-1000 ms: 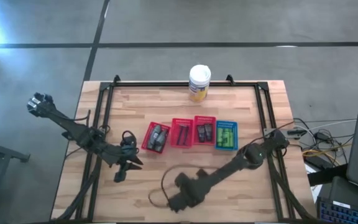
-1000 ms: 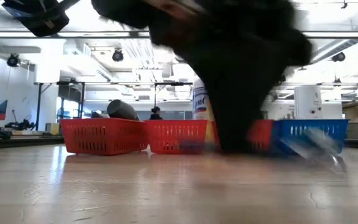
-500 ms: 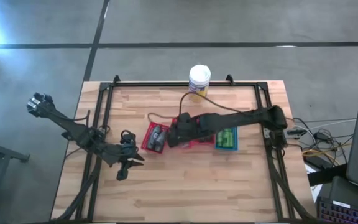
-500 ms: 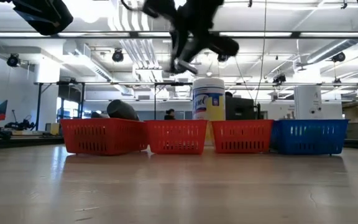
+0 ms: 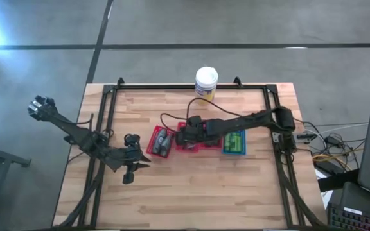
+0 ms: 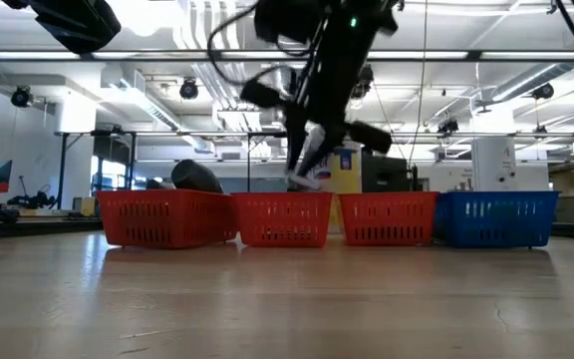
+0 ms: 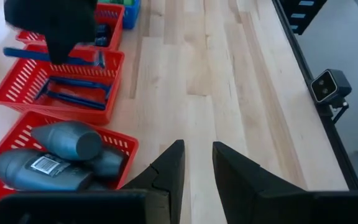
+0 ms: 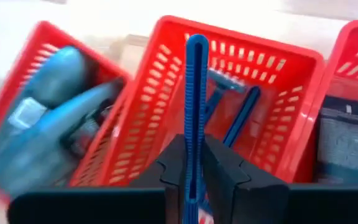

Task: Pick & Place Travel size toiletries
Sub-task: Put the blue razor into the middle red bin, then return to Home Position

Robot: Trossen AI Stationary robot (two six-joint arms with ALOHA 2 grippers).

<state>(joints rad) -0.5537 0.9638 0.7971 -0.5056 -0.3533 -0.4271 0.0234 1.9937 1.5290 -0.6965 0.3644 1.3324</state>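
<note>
My right gripper (image 5: 184, 136) hangs over the second red basket (image 8: 294, 134) from the left and is shut on a blue razor (image 8: 196, 93). More blue razors (image 8: 232, 102) lie in that basket. Grey tubes (image 7: 48, 155) fill the leftmost red basket (image 5: 153, 146). Dark packets (image 8: 347, 137) lie in the third red basket, and green tubes (image 5: 234, 140) in the blue basket (image 5: 243, 142). My left gripper (image 7: 196, 163) waits above the bare table left of the baskets, its fingers a little apart with nothing between them. My right gripper pinches the razor's thin blue handle (image 8: 196, 163) between its two fingers. The fingers slant down from the table's right side. The handle runs on past the fingertips, and the razor is clear of the basket below it.
A white-lidded yellow canister (image 5: 206, 85) stands at the far edge behind the baskets. The four baskets sit in a row across the table's middle. Bare wood (image 5: 191, 192) stretches from the baskets to the near edge.
My right gripper has swung from the table's near edge toward the far side, rolling as it went. It has risen over the second red basket, staying shut. My left gripper has kept its place and turned slightly at the wrist.
</note>
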